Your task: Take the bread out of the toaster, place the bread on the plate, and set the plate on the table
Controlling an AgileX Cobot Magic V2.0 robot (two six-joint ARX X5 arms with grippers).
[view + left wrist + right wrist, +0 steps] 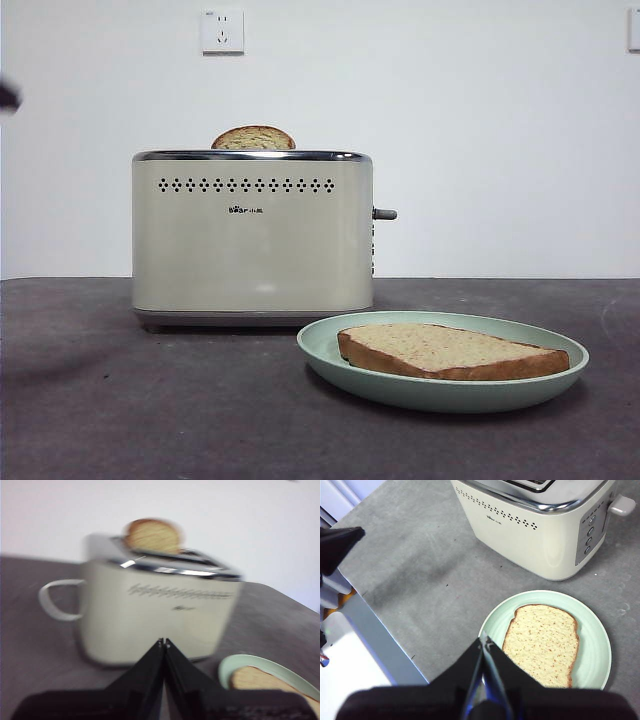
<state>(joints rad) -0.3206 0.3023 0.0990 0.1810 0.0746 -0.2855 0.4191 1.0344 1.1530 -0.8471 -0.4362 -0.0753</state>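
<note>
Second slice half-hidden in toaster

**Both arms clear of the work, jaws pressed together**

The left gripper of two black tapered jaws has its jaws closed tip to tip, nothing between them, and it hangs in the air, touching nothing. Its wrist picture is blurred.

The right gripper of two black jaws is likewise closed to a point and empty, held high and looking steeply down.

In the right wrist view the other arm's black tip shows at one side edge. In the front view only a dark blurred tip shows high at the side edge.
</note>
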